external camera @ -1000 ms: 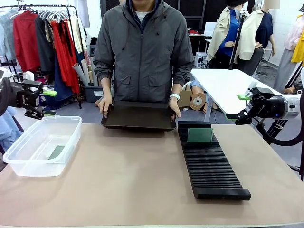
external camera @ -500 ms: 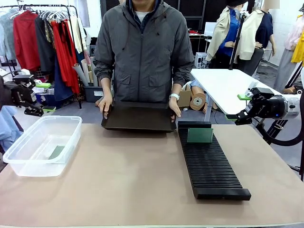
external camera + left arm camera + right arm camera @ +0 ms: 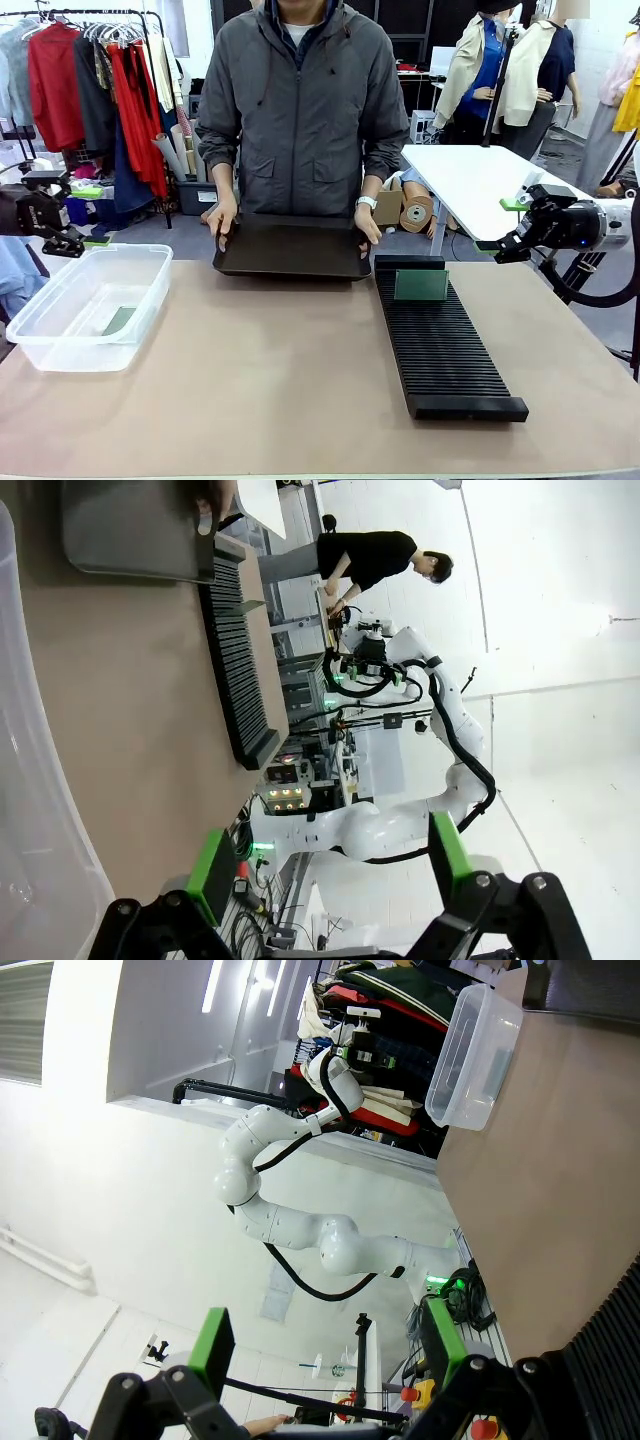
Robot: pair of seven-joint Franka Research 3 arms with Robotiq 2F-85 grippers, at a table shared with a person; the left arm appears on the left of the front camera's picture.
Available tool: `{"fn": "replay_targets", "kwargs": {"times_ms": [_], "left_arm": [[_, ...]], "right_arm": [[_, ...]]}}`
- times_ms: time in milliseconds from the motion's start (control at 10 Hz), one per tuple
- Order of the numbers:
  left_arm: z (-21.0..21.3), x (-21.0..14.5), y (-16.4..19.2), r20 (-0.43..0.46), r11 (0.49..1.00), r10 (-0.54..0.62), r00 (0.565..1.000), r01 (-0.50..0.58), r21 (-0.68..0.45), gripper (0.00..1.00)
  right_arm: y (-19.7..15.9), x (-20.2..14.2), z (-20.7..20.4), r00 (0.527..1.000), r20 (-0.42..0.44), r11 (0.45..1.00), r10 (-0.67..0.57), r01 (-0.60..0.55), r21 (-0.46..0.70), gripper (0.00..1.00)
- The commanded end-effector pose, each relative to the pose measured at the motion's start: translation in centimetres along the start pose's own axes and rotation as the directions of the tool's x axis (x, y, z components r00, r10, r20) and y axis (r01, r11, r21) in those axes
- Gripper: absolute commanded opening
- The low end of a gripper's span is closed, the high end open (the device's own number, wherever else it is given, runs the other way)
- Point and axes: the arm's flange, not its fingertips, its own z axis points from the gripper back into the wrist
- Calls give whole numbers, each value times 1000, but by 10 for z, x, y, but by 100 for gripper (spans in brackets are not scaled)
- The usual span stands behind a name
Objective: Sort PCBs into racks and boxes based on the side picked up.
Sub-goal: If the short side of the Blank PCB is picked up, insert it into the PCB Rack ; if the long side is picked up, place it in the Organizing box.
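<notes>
My left gripper [image 3: 88, 216] hangs off the table's [image 3: 280, 380] left edge, above the tub's [image 3: 60, 345] far end, jaws released and empty; my right gripper [image 3: 502, 225] hovers off the right edge, past the rack's [image 3: 445, 370] far end, also spread wide with nothing between the pads; 1 PCB [image 3: 119, 320] lies flat in the tub; 1 PCB [image 3: 420, 285] stands upright in a far slot of the rack; the person's hands [image 3: 220, 218] hold a dark tray [image 3: 292, 248] at the far edge.
</notes>
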Motion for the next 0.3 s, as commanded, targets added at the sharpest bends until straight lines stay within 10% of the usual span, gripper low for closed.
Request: {"fn": "replay_targets", "kwargs": {"times_ms": [0, 200], "left_arm": [[1, 4, -3, -4, 1000, -7, 1000, 7, -1, 100], [1, 4, -3, -4, 1000, -7, 1000, 7, -1, 100]], "right_arm": [[2, 0, -1, 1000, 0, 1000, 15, -15, -1, 100], [2, 0, -1, 1000, 0, 1000, 15, -15, -1, 100]]}}
